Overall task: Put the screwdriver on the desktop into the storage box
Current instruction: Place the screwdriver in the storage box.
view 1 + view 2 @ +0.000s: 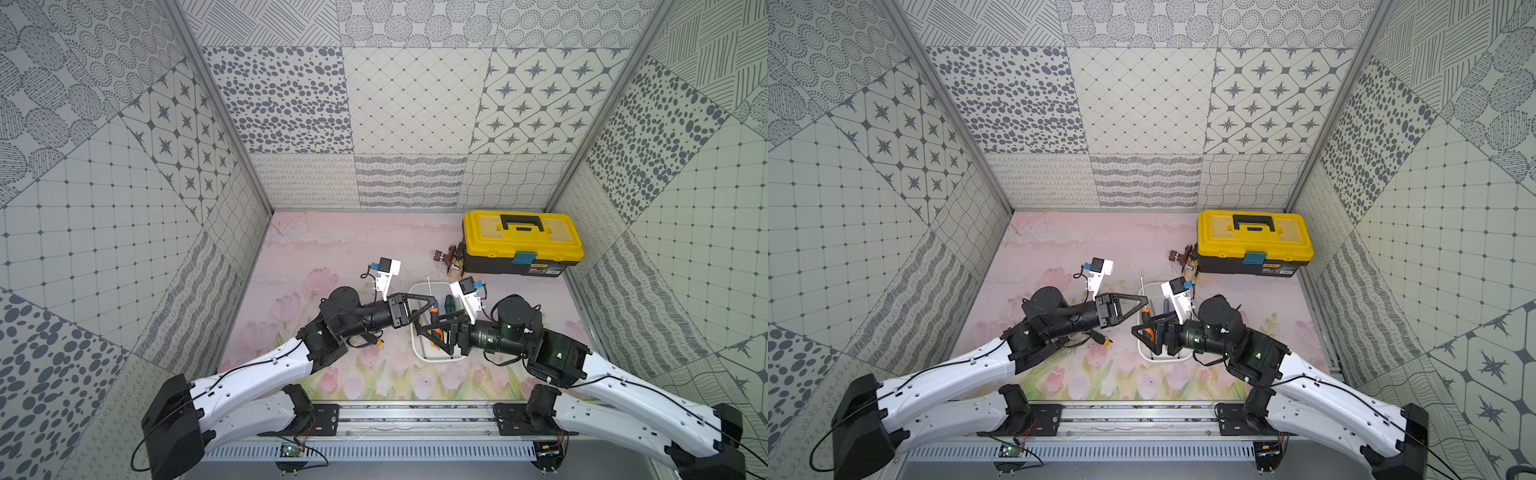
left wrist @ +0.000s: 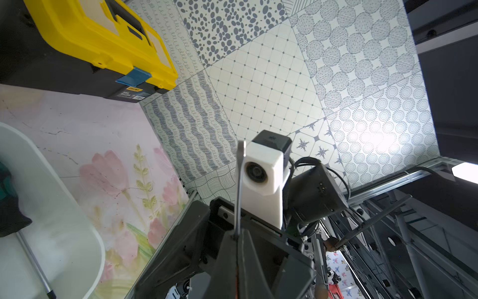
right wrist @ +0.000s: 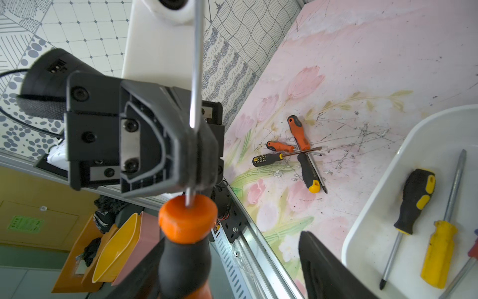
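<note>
Nearest you, your right hand stands open around the black-and-orange handle of the screwdriver, your left hand just beyond is clamped tight on its steel shaft, holding it over the white storage box on the counter, with the yellow toolbox farther back.

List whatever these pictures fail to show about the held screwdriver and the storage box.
- Held screwdriver: handle end cut off by the right wrist picture's edge; right claw partly covers it in both top views.
- Storage box: contents mostly under that claw in top views; wrist pictures crop it.
- Loose screwdrivers on the desktop: left arm hides most in top views.
- Brown items beside the toolbox: too small to identify.
</note>
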Robot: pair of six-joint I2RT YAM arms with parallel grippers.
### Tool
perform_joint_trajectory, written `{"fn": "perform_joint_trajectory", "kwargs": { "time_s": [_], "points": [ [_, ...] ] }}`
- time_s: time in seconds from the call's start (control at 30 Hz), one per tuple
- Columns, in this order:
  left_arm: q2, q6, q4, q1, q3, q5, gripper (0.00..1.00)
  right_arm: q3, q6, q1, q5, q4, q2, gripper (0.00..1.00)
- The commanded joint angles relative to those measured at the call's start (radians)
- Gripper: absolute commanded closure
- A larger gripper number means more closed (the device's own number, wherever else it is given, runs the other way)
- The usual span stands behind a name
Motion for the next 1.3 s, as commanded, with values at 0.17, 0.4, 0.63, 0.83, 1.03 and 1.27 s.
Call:
{"fn": "perform_joint_trajectory", "kwargs": {
  "time_s": [0.17, 0.4, 0.63, 0.83, 1.03, 1.27],
  "points": [
    [0.004, 0.023, 0.138, 0.018, 0.008, 0.048, 1.00, 0.002, -0.008, -0.005, -0.010, 0.009, 0.006, 0.76],
    [0.009, 0.127, -0.204, 0.017, 0.083, -0.058, 0.34, 0.114, -0.046, 0.045, 0.269, -0.203, 0.128, 1.00],
    [0.084, 0.172, -0.343, 0.002, 0.135, -0.054, 0.32, 0.209, -0.064, 0.150, 0.521, -0.310, 0.249, 1.00],
    [0.120, 0.149, -0.393, 0.003, 0.136, -0.102, 0.46, 0.176, -0.063, 0.153, 0.520, -0.265, 0.202, 1.00],
    [0.158, 0.120, -0.355, 0.003, 0.138, -0.069, 0.48, 0.133, -0.068, 0.153, 0.454, -0.191, 0.169, 1.00],
    [0.187, 0.103, -0.322, 0.003, 0.136, -0.041, 0.73, 0.120, -0.072, 0.153, 0.427, -0.169, 0.155, 1.00]
  ]
}}
